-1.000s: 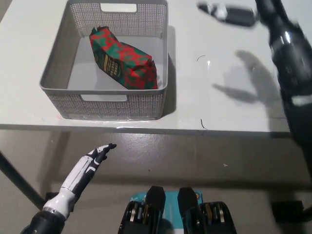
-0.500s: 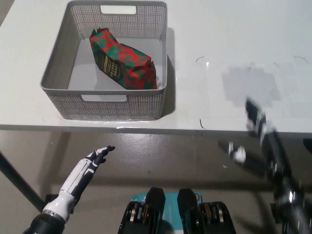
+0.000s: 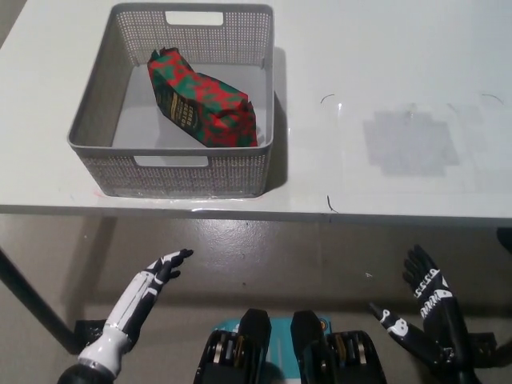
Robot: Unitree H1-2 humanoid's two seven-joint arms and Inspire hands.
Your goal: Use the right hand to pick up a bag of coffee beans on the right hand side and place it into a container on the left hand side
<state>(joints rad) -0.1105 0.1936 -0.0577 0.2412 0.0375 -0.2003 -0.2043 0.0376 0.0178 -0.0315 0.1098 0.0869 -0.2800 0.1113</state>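
**Right hand down in front of the table, bag lying in the basket**

Now that the black right hand (image 3: 428, 316) has dropped from over the table to in front of its edge, it hangs low at the right, fingers spread and holding nothing. A second ago it was high above the far right of the tabletop; half a second ago it was a blur crossing the table's edge. The white left hand (image 3: 152, 280) has barely shifted: it rests in front of the table at the lower left, fingers straight and apart, empty.

The bag of coffee beans (image 3: 200, 100) lies inside the grey basket (image 3: 92, 120), just as it did before. It is red with green patches and carries a dark label with pale lettering too small to read. It lies tilted, one end against the basket's back left, the other down toward the front right corner.

The basket, with mesh walls and cut-out handles, sits on the left part of a white table (image 3: 384, 72). A dull greyish patch (image 3: 410, 142) marks the tabletop at the right. Beneath the table is a smooth grey floor (image 3: 280, 248).
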